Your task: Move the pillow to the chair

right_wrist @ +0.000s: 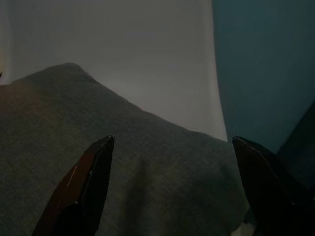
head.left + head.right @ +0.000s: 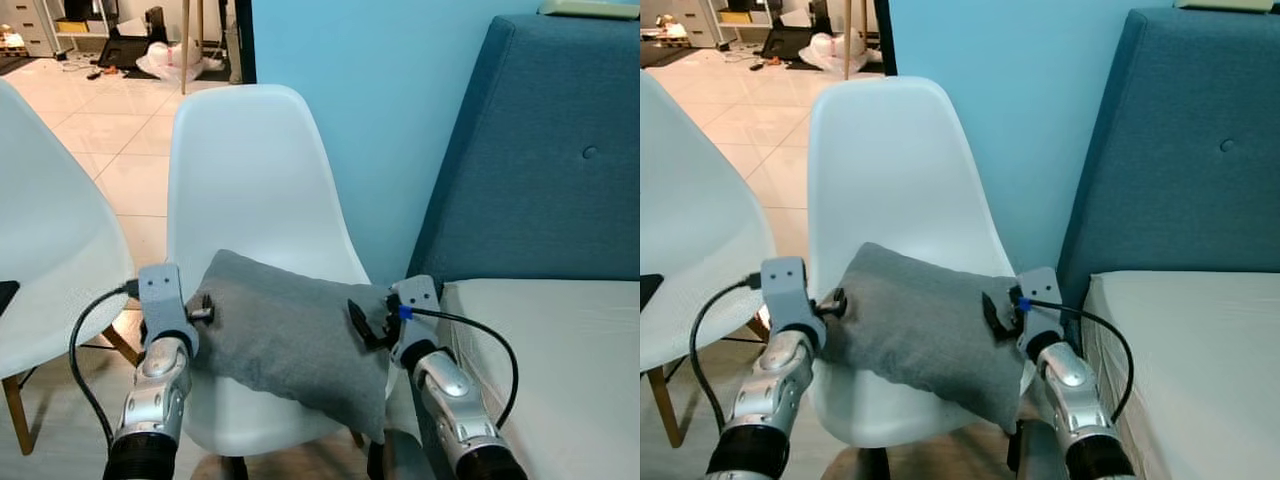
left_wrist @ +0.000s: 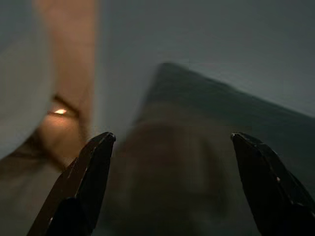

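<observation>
On the seat of the white chair (image 2: 250, 170): grey pillow (image 2: 290, 335), lying flat, its near right corner drooping over the seat's front edge. At the pillow's left edge, left gripper (image 2: 203, 311), black fingers (image 3: 93, 167) spread wide in the left wrist view, nothing pinched between them. At the pillow's right edge, right gripper (image 2: 362, 322), likewise spread apart in the right wrist view, fingertips (image 1: 96, 167) poised over the grey fabric, chair back pale behind it. Whether either gripper actually touched the pillow, impossible to tell. Beside the chair on the robot's right, a teal sofa (image 2: 540, 180) with a pale seat cushion (image 2: 560, 350). On the robot's left, part of a second white chair (image 2: 45, 250) on wooden legs. Beyond both, light floor tiles (image 2: 110, 130) and a pale blue wall (image 2: 380, 110).
</observation>
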{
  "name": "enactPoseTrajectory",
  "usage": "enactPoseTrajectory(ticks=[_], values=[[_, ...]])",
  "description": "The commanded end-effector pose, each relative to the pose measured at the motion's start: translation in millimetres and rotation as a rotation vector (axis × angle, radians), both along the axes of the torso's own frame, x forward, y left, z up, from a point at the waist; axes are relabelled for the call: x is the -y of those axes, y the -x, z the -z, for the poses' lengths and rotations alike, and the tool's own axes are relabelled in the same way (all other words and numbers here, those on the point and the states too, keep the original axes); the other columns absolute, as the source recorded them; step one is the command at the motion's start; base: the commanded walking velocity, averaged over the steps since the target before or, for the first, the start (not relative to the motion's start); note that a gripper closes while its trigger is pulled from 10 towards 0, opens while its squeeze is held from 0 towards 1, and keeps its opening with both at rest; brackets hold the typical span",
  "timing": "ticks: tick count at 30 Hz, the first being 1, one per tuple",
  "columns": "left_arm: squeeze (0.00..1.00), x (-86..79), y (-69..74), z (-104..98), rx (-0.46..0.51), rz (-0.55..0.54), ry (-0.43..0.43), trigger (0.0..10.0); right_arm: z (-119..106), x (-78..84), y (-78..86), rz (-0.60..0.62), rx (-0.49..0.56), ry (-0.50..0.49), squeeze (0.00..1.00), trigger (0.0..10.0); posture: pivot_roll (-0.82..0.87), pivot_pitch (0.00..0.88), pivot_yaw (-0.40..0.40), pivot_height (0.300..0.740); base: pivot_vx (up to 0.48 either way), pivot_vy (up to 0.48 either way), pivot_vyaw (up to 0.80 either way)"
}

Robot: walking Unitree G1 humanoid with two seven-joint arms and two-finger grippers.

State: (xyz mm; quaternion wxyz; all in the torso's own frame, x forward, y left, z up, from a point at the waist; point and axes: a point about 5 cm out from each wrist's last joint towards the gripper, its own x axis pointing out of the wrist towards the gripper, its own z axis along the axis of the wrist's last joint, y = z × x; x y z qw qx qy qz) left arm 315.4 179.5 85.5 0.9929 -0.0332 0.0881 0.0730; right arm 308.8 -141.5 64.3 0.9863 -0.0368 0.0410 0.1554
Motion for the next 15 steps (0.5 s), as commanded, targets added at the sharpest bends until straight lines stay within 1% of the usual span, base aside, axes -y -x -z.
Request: enactPoseTrajectory(ticks=[1,3,6,9,10,11,12,15], values=[[0.0,-0.8,5.2,9,-0.057,-0.001,0.002,10.0,-1,-1.7,-1.9,0.008,0.01,0.01,0.0,10.0,-0.01,0.022,-0.033,0.589,0.0,0.0,0.0],[0.0,-3.5,7.8,11,-0.076,-0.013,-0.013,10.0,1,-4.5,-1.6,-0.004,-0.003,-0.006,0.0,10.0,-0.02,0.024,-0.03,0.589,0.0,0.0,0.0],[0.0,-1.7,10.7,6,-0.016,0.032,0.001,10.0,4,-5.3,-0.8,-0.028,-0.023,-0.03,0.0,10.0,-0.01,0.027,-0.022,0.589,0.0,0.0,0.0],[0.0,-1.2,11.9,5,0.001,0.044,0.003,10.0,5,-4.9,-1.3,-0.032,-0.026,-0.032,0.0,10.0,-0.01,0.027,-0.021,0.589,0.0,0.0,0.0],[0.0,-4.5,14.3,6,0.005,0.051,0.027,10.0,4,-6.2,-2.5,-0.031,-0.023,-0.035,0.0,10.0,-0.01,0.026,-0.014,0.589,0.0,0.0,0.0],[0.0,-4.5,14.3,6,0.005,0.051,0.027,10.0,4,-6.2,-2.5,-0.031,-0.023,-0.035,0.0,10.0,-0.01,0.026,-0.014,0.589,0.0,0.0,0.0],[0.0,-9.3,16.1,7,0.007,0.035,0.027,10.0,3,-6.8,-3.5,-0.027,-0.015,-0.036,0.0,10.0,-0.01,0.028,-0.013,0.597,0.0,0.0,0.0],[0.0,-13.5,17.2,6,0.029,0.013,-0.004,10.0,3,-7.5,-4.7,-0.024,-0.018,-0.032,0.0,10.0,-0.01,0.029,-0.014,0.612,0.0,0.0,0.0]])
